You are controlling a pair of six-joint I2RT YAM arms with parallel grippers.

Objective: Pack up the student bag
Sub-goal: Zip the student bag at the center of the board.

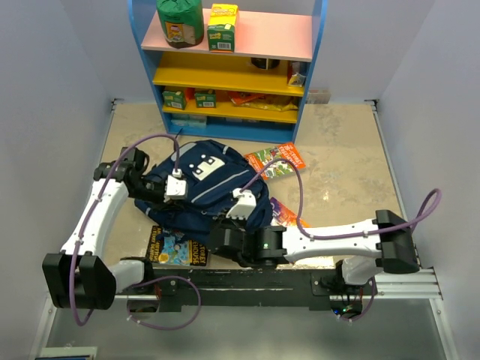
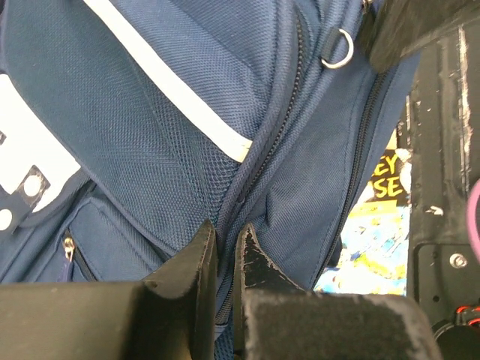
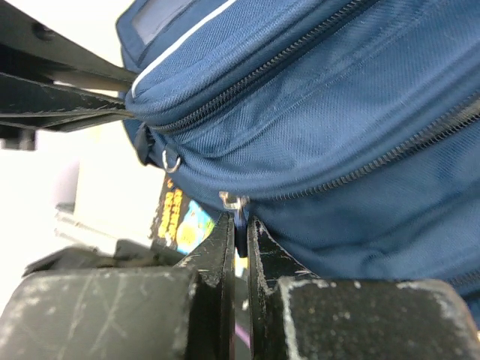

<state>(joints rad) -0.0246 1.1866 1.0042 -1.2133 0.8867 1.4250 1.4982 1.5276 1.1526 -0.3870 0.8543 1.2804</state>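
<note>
The student bag, navy with light stripes and grey-white patches, lies in the middle of the table between both arms. My left gripper is at the bag's left side. In the left wrist view the left gripper is shut on the student bag's fabric along a zipper seam. My right gripper is at the bag's near right edge. In the right wrist view the right gripper is shut on the zipper pull hanging under the student bag.
A yellow and blue book lies partly under the bag's near edge. Two more books lie to the bag's right. A coloured shelf unit with boxes and packets stands at the back.
</note>
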